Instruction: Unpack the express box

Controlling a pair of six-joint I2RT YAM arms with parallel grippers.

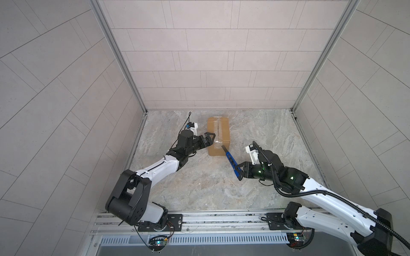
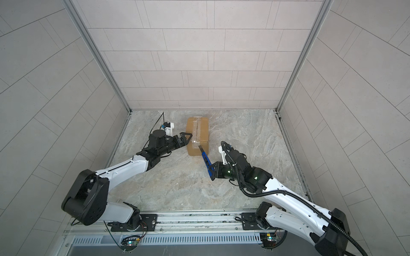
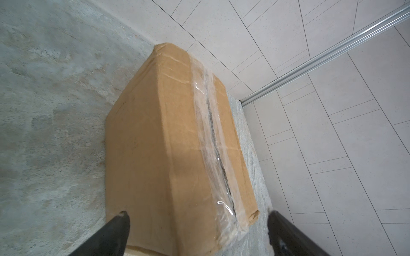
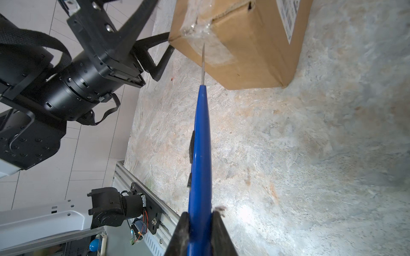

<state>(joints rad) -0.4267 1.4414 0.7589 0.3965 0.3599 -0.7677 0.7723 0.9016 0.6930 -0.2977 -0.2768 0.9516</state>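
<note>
The express box [image 1: 218,135] [image 2: 198,135] is a brown carton lying on the stone-patterned table toward the back. Clear tape [image 3: 210,137] runs along its top seam, which shows a dark slit. My left gripper [image 1: 211,139] [image 2: 188,140] [image 3: 196,218] is open, its jaws standing either side of the box's [image 3: 155,155] near left edge. My right gripper [image 1: 240,169] [image 2: 214,170] [image 4: 199,216] is shut on a blue utility knife [image 1: 231,163] [image 2: 206,160] [image 4: 200,144]. The knife's thin blade [image 4: 203,64] points at the taped near end face of the box [image 4: 250,51].
Tiled walls [image 1: 210,66] close in the back and both sides. A metal rail [image 1: 210,219] with the arm bases runs along the front. A white printed label [image 4: 288,20] is on the box's right side. The left arm's wrist [image 4: 73,73] is close beside the knife.
</note>
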